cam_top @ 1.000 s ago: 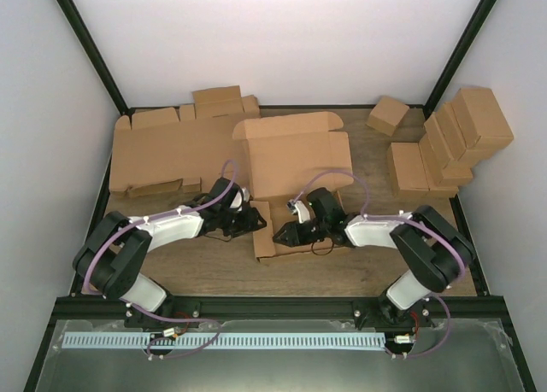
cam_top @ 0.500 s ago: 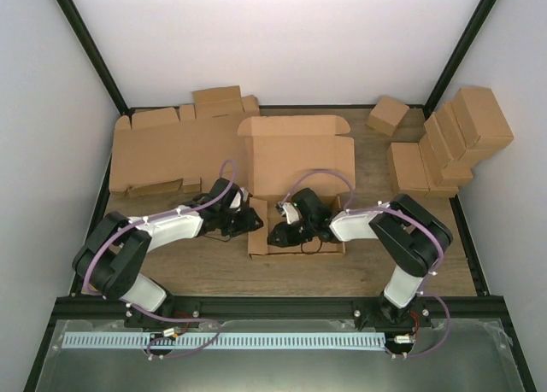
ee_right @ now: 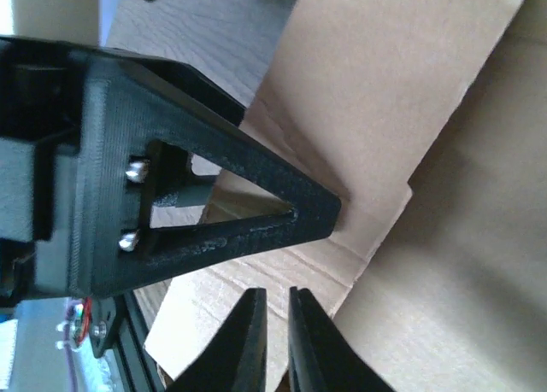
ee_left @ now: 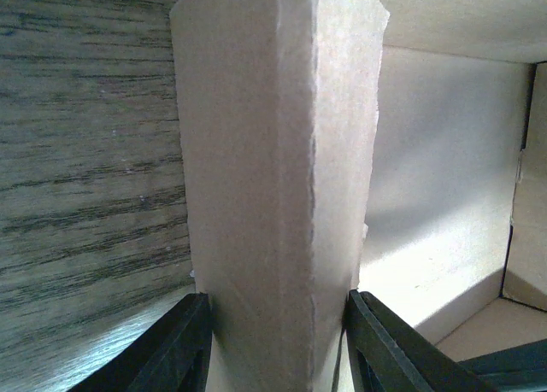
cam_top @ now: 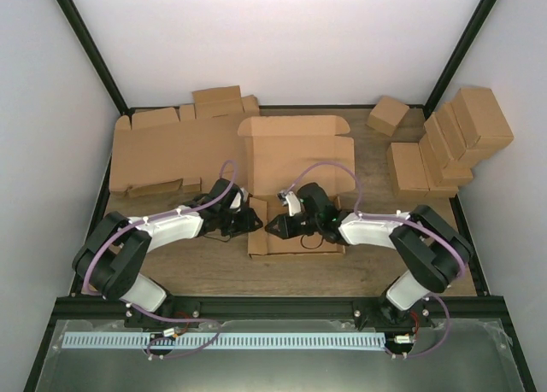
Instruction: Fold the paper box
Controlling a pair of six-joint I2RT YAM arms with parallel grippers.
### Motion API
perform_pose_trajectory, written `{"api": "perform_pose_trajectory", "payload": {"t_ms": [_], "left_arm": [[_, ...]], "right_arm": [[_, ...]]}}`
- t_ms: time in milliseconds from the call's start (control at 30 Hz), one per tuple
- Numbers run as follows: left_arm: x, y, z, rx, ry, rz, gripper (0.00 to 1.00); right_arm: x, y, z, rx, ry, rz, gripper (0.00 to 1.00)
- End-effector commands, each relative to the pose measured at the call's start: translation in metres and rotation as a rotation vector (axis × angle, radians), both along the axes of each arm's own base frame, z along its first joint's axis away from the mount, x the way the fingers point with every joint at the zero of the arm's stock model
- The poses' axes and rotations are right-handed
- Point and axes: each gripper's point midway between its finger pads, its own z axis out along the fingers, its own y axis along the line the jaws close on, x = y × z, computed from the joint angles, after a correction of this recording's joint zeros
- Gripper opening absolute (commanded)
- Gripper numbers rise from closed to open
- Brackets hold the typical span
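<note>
The paper box [cam_top: 299, 157] lies half-formed in the middle of the table, its lid panel flat toward the back and its front panel [cam_top: 295, 242] upright toward me. My left gripper [cam_top: 250, 219] is part open around the box's upright, doubled-over left side wall [ee_left: 273, 153], one finger on each face. My right gripper [cam_top: 272, 226] hovers just inside that same corner, and its jaws [ee_right: 275, 324] stand almost together with nothing between them. A finger of the left gripper [ee_right: 214, 213] shows close above the right fingertips, over the box's creased flap [ee_right: 376, 110].
A pile of flat cardboard blanks [cam_top: 167, 149] lies at the back left. Small ready-made boxes [cam_top: 449, 140] cluster at the back right, with one more [cam_top: 387, 114] apart from them. Black frame posts stand at the back corners. Bare wood [cam_top: 367, 272] shows at the front right.
The box's front panel still stands upright toward me. My right gripper slid left toward the left wall and closed its jaws. The left gripper tightened slightly on the wall.
</note>
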Motion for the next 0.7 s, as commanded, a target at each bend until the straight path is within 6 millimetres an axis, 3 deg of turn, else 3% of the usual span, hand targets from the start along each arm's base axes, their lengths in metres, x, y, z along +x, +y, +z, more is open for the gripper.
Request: {"api": "perform_pose_trajectory", "payload": {"t_ms": [0,333,533,667], "left_arm": [[0.001,-0.003,0.007,-0.012,-0.020,-0.012,0.45],[-0.001,-0.007,0.010,-0.051,-0.015,-0.013,0.46],[-0.004,-0.007,0.009,-0.054,-0.009,-0.020,0.47],[-0.002,0.002,0.003,0.029,-0.022,-0.012,0.32]], "right_arm": [[-0.007,0.017,-0.003,0.062,0.032,0.086,0.04],[-0.007,0.029,-0.032,0.057,0.106,0.127,0.01],[-0.001,0.035,-0.030,0.074,0.095,0.129,0.01],[0.003,0.042,-0.027,0.091,0.090,0.135,0.01]]}}
